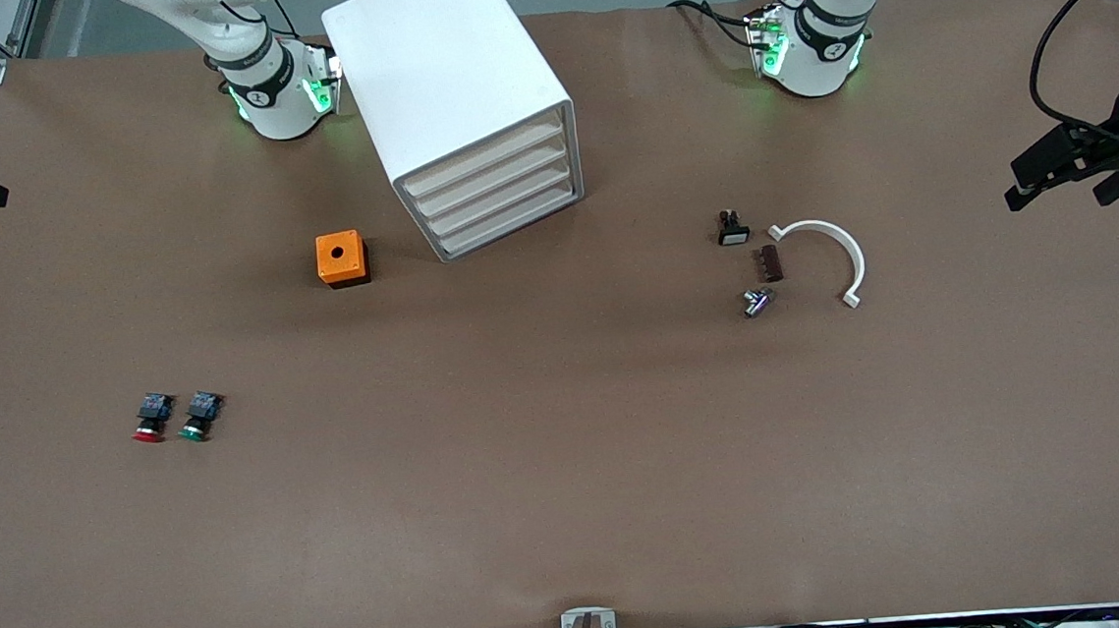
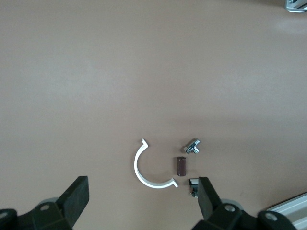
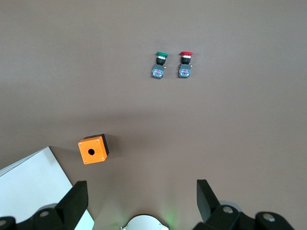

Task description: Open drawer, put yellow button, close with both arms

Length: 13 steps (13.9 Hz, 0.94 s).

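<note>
The white cabinet (image 1: 444,66) stands between the arms' bases, and all four drawers are shut. The top drawer (image 1: 490,158) has a slim beige front. The yellow button is in view. My left gripper (image 2: 143,181) is open and empty, high over a white C-shaped clamp (image 2: 144,167) and small parts. My right gripper (image 3: 141,184) is open and empty, high over the table by its own base, the cabinet's corner (image 3: 29,182) beside it. In the front view the arms' bases and grippers show.
The yellow button, a box (image 1: 342,258) with a hole, sits beside the cabinet. The red-capped button (image 1: 148,419) and green-capped button (image 1: 200,416) lie nearer the front camera. The clamp (image 1: 826,256), a brown block (image 1: 770,262), a metal piece (image 1: 758,301) and a black part (image 1: 733,228) lie toward the left arm's end.
</note>
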{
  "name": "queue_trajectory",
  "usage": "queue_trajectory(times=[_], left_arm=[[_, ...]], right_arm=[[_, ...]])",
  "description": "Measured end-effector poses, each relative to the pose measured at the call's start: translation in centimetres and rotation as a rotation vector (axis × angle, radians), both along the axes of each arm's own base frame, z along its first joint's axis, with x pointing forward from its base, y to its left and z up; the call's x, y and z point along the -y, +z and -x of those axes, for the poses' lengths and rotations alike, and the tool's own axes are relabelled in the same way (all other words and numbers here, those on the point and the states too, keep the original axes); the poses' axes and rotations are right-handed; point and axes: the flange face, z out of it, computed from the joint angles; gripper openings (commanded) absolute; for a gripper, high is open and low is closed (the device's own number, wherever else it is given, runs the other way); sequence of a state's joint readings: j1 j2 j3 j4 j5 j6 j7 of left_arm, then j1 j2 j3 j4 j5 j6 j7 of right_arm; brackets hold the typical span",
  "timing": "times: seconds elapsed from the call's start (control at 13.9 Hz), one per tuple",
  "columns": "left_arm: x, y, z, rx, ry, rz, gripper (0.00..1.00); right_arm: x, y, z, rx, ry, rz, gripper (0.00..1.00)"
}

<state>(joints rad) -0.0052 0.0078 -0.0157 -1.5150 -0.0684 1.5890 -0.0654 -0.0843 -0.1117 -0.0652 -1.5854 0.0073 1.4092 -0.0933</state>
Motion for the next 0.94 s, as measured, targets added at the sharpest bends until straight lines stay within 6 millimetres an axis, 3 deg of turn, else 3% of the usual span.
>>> queue_trajectory(times=[0.65,0.94], left_arm=[[0.4,-0.2,0.4,-0.038,-0.001,-0.001,1.0],[0.4,-0.3,0.4,-0.044,-0.001,-0.001,1.0]], right_arm=[[-0.3,0.3,-0.2,0.025,0.007,0.004,1.0],[-1.5,0.7,-0.3,0.043,0.03,0.007,1.0]])
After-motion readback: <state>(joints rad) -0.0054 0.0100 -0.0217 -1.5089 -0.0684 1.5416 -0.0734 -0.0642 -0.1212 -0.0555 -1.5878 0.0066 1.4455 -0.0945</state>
